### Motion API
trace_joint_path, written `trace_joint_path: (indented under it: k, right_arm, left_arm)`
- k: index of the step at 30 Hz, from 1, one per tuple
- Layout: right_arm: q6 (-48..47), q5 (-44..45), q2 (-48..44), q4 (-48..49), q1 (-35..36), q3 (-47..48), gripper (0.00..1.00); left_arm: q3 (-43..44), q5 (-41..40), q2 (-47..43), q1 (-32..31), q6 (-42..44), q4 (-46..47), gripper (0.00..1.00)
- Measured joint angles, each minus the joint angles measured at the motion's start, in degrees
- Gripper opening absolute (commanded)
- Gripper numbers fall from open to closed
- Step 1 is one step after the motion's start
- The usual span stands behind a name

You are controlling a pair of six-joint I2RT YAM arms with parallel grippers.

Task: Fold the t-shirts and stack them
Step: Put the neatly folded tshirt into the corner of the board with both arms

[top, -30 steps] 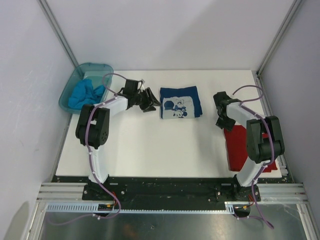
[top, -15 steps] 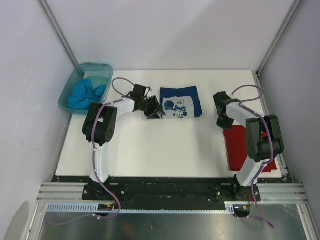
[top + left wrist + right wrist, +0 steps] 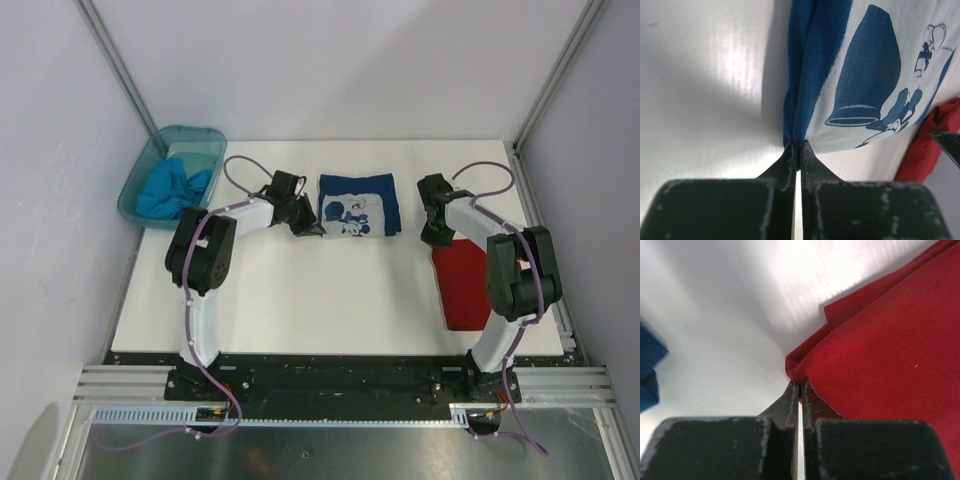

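- We see a teal tub (image 3: 197, 143) at the far left corner of the table (image 3: 300, 290), with the turquoise shirt (image 3: 170, 188) bunched inside it (well apart from the right arm).
- The navy shirt (image 3: 362, 205) lies folded at the far middle, print up. The red shirt (image 3: 465, 285) lies near the right edge, partly hidden by the right arm (image 3: 515, 270).
- The left arm (image 3: 200, 250) reaches low across the table. The left gripper (image 3: 797, 147) has its jaws pressed together on the navy shirt's left edge.
- The right gripper (image 3: 799, 385) nips the red shirt's far corner, jaws closed on cloth.
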Motion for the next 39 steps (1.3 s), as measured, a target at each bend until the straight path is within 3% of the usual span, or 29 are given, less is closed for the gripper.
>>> trace_joint_path:
  k: [8, 21, 26, 28, 32, 39]
  right_arm:
    - [1.53, -3.28, 4.22, 0.94, 2.19, 4.68, 0.00]
    - [4.28, -9.77, 12.17, 3.17, 5.77, 15.67, 0.01]
    - [4.48, -11.58, 15.21, 3.63, 6.05, 20.50, 0.42]
    - [3.98, -12.46, 15.06, 4.48, 6.10, 20.57, 0.53]
    - [1.40, -16.44, 13.75, 8.02, 6.36, 20.04, 0.63]
    - [-4.35, -28.68, 13.09, 16.68, 9.07, 22.27, 0.72]
  left_arm:
    - [-10.47, -8.37, -10.71, 3.30, -1.44, -0.02, 0.00]
    - [-33.14, -12.63, -30.51, 11.04, -0.92, -1.07, 0.00]
    - [-34.71, -12.79, -32.65, 13.31, 0.07, -1.81, 0.00]
    - [-34.71, -12.79, -32.65, 13.86, 0.24, -1.86, 0.00]
    - [-34.69, -12.83, -32.65, 14.32, 0.92, -2.14, 0.00]
    - [-34.53, -12.92, -32.61, 15.52, 1.99, -3.19, 0.00]
